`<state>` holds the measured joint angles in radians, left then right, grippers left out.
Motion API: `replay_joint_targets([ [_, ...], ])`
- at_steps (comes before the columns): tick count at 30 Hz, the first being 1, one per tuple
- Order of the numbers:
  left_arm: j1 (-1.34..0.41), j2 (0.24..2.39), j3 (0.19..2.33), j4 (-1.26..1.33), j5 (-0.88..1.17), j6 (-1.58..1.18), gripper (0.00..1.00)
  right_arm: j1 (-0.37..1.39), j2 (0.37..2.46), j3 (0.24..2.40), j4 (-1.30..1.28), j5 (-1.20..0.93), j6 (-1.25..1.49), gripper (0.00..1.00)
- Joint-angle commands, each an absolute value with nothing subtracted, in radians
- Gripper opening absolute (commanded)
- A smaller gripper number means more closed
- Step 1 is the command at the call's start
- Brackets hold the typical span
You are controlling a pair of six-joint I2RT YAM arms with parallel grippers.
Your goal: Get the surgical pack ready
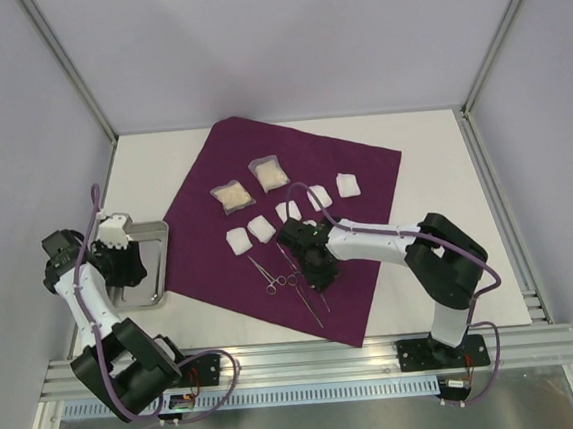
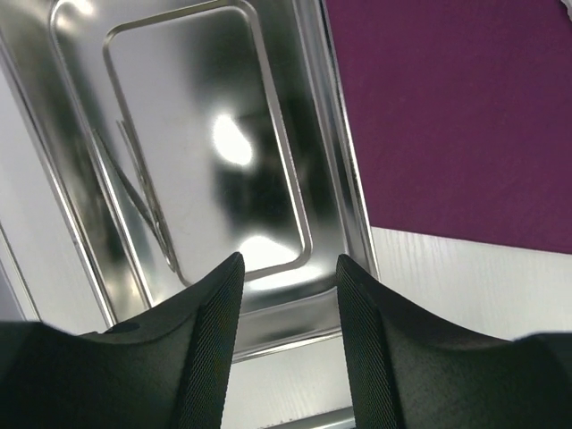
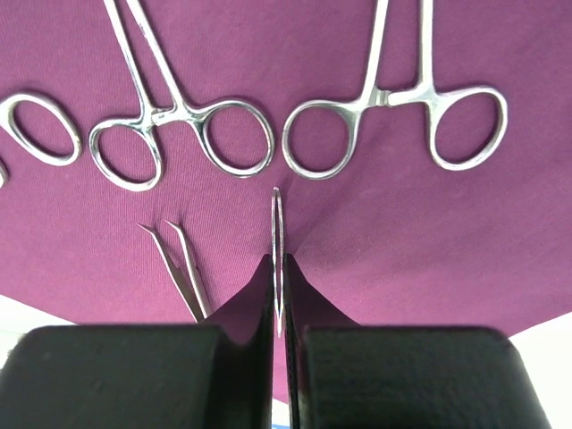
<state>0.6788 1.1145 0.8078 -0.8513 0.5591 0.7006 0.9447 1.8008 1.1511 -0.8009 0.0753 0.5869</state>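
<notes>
The surgical pack (image 1: 292,164) lies spread flat as a big plum-purple sheet; it also shows in the left wrist view (image 2: 465,116) and the right wrist view (image 3: 447,232). My right gripper (image 1: 317,275) is low over its near part, shut (image 3: 278,268) on thin metal tweezers (image 3: 277,223) seen edge-on. Ring-handled forceps (image 3: 183,134) (image 3: 393,116) and a second pair of tweezers (image 3: 183,264) lie on the cloth just ahead. My left gripper (image 1: 126,274) is open and empty (image 2: 289,264) above the near rim of a steel tray (image 2: 340,179).
White gauze squares (image 1: 239,241) (image 1: 349,184) and two clear packets (image 1: 232,197) (image 1: 270,173) lie on the sheet. The tray (image 1: 152,229) sits left of the sheet; a thin metal instrument (image 2: 134,192) seems to lie in it. Frame posts stand at the far corners.
</notes>
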Motion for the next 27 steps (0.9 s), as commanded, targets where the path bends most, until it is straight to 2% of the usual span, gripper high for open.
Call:
replay_joint_targets([
  [1, 0.626, 1.092, 0.859, -0.894, 0.592, 0.684, 0.54, 0.934, 1.752, 1.149, -0.772, 0.107, 0.65, 0.01],
  [6, 0.433, 1.039, 0.87, -0.902, 0.571, 0.637, 0.53, 0.884, 1.556, 1.14, -0.743, 0.117, 0.81, 0.0],
  [11, 0.027, 1.009, 0.917, -0.853, 0.468, 0.557, 0.58, 0.867, 1.433, 1.135, -0.588, 0.231, 1.073, 0.0],
  [13, -0.169, 1.015, 0.965, -0.844, 0.386, 0.532, 0.61, 0.868, 1.434, 1.137, -0.508, 0.288, 1.224, 0.01],
  [17, -0.397, 1.04, 1.038, -0.836, 0.292, 0.486, 0.64, 0.871, 1.485, 1.141, -0.4, 0.301, 1.419, 0.01],
  [21, -0.534, 1.051, 1.058, -0.833, 0.235, 0.466, 0.67, 0.879, 1.548, 1.196, -0.407, 0.288, 1.545, 0.01],
  [27, -0.767, 1.039, 0.939, -0.663, -0.062, 0.546, 0.71, 0.894, 1.603, 1.195, -0.399, 0.242, 1.698, 0.01],
])
